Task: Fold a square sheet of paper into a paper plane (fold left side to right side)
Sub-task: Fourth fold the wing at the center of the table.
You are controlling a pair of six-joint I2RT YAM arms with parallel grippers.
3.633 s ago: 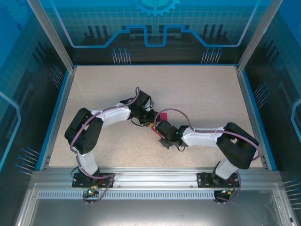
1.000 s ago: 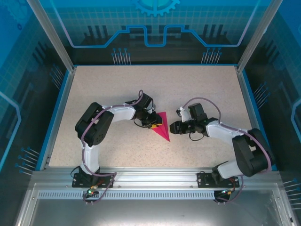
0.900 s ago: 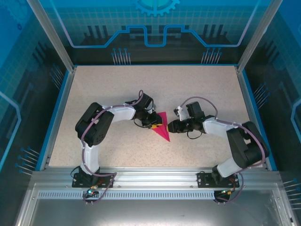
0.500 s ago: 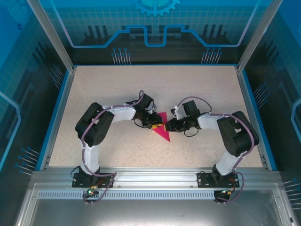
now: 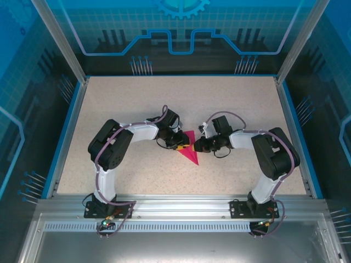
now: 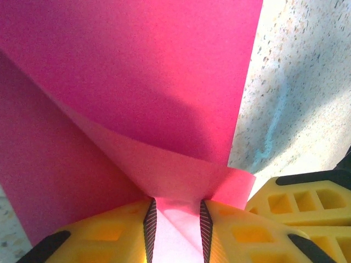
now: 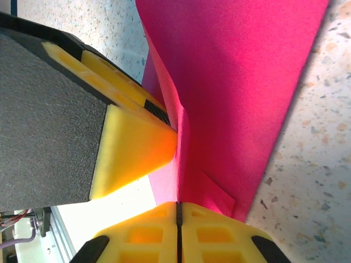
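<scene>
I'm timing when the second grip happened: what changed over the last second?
The right arm's fingers moved left to the magenta-pink folded paper sheet and shut on its right edge. The left arm's fingers stayed part open at its left side, and the sheet stayed in place on the speckled table.

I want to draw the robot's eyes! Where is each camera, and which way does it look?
Top camera: above and behind the arms, looking down on the table; both arms show, left gripper and right gripper meeting at the pink paper.
Left wrist camera: on the left arm, looking along its yellow fingers, which stand apart over the paper.
Right wrist camera: on the right arm, looking past its shut fingers at the paper.
Shared: both wrist views see the paper and the other gripper's finger.
</scene>
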